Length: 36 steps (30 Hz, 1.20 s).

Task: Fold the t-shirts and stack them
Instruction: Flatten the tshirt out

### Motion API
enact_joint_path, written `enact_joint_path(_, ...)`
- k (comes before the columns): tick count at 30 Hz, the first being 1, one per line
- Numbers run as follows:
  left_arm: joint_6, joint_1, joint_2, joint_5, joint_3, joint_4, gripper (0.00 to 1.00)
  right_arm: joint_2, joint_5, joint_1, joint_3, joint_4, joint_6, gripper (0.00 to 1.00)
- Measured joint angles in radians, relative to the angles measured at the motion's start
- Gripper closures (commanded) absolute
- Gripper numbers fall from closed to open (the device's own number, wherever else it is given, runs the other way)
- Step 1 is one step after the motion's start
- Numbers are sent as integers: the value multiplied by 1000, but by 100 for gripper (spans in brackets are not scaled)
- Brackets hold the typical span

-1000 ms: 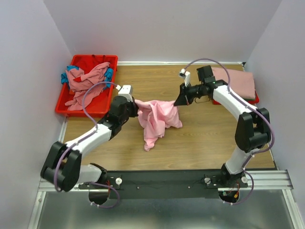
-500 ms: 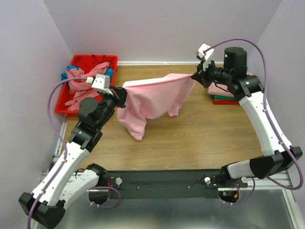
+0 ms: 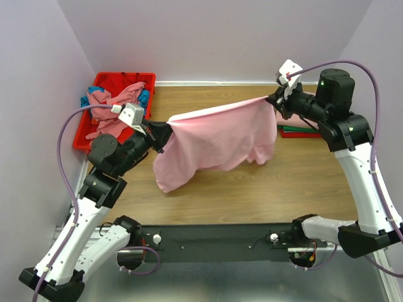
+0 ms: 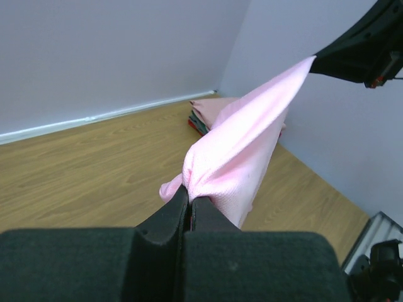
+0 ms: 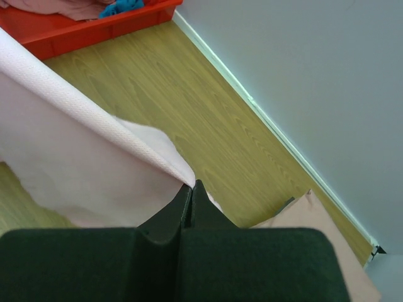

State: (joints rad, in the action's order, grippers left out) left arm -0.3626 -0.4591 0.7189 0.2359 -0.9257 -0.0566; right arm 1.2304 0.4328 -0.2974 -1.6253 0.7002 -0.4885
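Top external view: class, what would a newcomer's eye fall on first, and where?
The bright pink t-shirt stands out first: it is stretched wide above the middle of the table, with its top edge pinched by the shut left end effector and the shut right end effector. Next come the red bin heaped with crumpled shirts at the far left corner, and the folded stack at the far right.

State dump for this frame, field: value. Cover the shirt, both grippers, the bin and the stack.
held item: pink t-shirt, stretched in the air between the two grippers
lower part: drapes toward the table; contact unclear
left gripper: shut on one end of the top edge
right gripper: shut on the other end
red bin: far left, holds crumpled shirts, pink and teal
folded stack: far right, only partly visible
fold on held shirt: not yet begun
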Motion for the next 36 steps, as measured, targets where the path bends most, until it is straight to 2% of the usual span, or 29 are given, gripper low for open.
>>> enact_joint_path(9, 0, 0, 5, 61, 0, -45, 100, -42, -1, 0, 34, 9, -2, 99)
enact_joint_path(18, 6, 0, 94, -5, -19, -56, 100, -15, -4, 0, 47, 3, 6, 100)
enact_joint_path(22, 32, 7, 214, -58, -122, -69, 100, 73, -27, 0, 2, -4, 20, 100)
enact_joint_path(29, 92, 39, 379, -101, -399, -110, 100, 254, -86, 0, -222, -14, 44, 100)
enact_joint_path(33, 116, 46, 385, -96, -510, -109, 100, 247, -101, 0, -283, -36, 45, 100)
enact_joint_path(36, 111, 46, 328, -56, -462, -85, 100, 164, -99, 0, -204, -63, 29, 100)
